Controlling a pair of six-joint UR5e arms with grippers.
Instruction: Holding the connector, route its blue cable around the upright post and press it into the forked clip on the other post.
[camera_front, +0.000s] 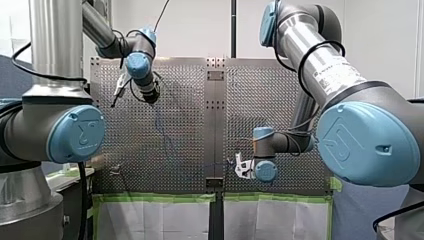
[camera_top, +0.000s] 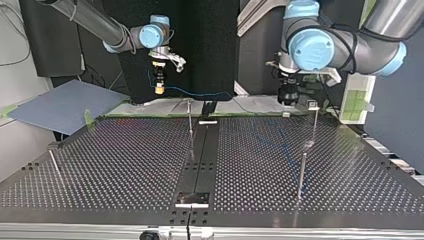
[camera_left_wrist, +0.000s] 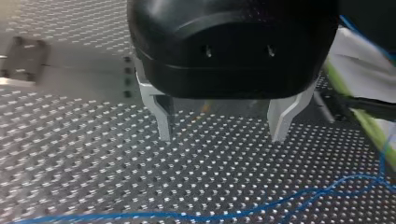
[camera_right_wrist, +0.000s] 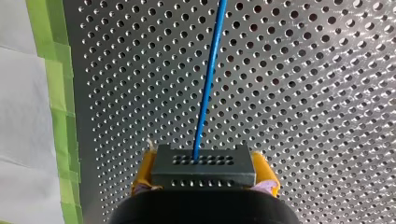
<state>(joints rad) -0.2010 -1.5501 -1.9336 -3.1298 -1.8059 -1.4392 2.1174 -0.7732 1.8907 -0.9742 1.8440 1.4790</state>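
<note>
Seen from across the perforated metal table (camera_top: 125, 165), a thin metal rod (camera_top: 55, 162) is found nearest, well off to the top view's right of the thin upright metal post (camera_top: 190, 120) that stands on the table's midline. A second thin metal post (camera_top: 315, 125) is set well to the same side of the midline post. A small fitting (camera_top: 313, 104) is carried at its top, but whether it is forked cannot be told.

Beyond the midline post, above the table's far edge, my right arm's hand (camera_top: 159, 87) is hung fingers-down, a little to the top view's left of that post. In the right wrist view it is seen closed on the dark grey rectangular connector (camera_right_wrist: 203, 163), which is clamped between yellow pads (camera_right_wrist: 144, 173). The thin blue cable (camera_right_wrist: 208, 79) is led straight out of the connector's holed face. In the top view the cable is carried across the far side of the midline post; contact with that post cannot be made out.

My left arm's black hand (camera_top: 289, 97) is held to the right of the midline post, close by the second post. Its metal fingers (camera_left_wrist: 164, 123) are spread wide with nothing between them, and a slack run of cable is laid on the table beneath them. Farthest back, green tape (camera_right_wrist: 58, 93) and white paper (camera_right_wrist: 23, 116) are seen along the table's edge.
</note>
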